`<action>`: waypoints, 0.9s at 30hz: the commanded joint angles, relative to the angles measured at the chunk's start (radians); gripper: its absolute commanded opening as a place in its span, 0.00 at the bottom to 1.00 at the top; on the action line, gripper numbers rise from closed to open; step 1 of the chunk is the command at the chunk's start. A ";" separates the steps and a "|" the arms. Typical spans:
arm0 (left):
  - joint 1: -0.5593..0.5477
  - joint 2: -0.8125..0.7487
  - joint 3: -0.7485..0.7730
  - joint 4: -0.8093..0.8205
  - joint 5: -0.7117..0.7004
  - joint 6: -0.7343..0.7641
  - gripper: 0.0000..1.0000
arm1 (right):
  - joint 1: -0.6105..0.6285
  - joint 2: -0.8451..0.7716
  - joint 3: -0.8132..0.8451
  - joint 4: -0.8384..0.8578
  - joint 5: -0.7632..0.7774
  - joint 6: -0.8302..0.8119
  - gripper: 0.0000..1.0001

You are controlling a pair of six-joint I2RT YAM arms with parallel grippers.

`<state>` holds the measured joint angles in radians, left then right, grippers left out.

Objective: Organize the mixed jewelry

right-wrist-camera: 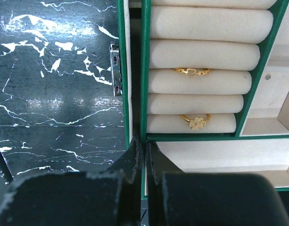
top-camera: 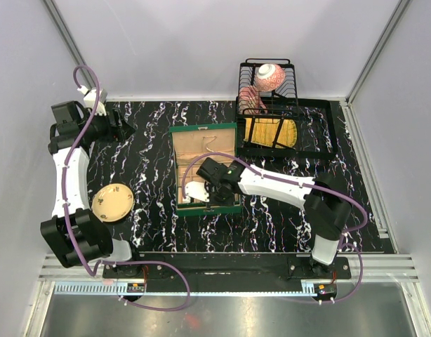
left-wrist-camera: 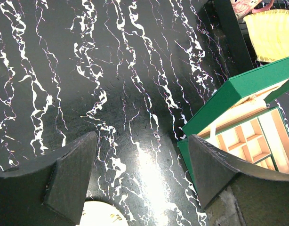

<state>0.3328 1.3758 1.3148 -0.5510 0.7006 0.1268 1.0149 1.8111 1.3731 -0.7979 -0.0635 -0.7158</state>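
Right wrist view: right pincer (right-wrist-camera: 144,157) sits clenched, seemingly empty, at the green box (right-wrist-camera: 143,70) wall, with gold clover ring (right-wrist-camera: 197,122) and gold link ring (right-wrist-camera: 191,71) seated in rolls just ahead; left pincer (left-wrist-camera: 142,141) gapes over the tabletop (left-wrist-camera: 88,70); best lifted straight up, clear of wall and rings.

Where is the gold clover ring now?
In the right wrist view, the clover ring sits tucked between the lowest two cushion rolls of the green box, below a second gold ring and above the shut right gripper.

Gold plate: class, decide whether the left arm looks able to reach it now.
Probably yes: the gold plate lies uncovered beside the left arm, and the left gripper hangs open above bare table.
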 commanded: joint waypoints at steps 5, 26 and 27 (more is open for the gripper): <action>0.009 -0.003 0.000 0.025 0.037 0.011 0.82 | 0.017 -0.075 -0.029 0.016 -0.002 0.009 0.00; 0.009 0.017 -0.006 0.023 0.053 0.011 0.83 | 0.016 -0.084 -0.016 -0.011 -0.032 0.010 0.00; 0.009 0.019 -0.008 0.025 0.054 0.014 0.84 | 0.016 -0.076 -0.013 -0.011 -0.036 0.004 0.00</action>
<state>0.3351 1.3899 1.3148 -0.5518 0.7177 0.1272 1.0183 1.7664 1.3437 -0.8024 -0.0662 -0.7094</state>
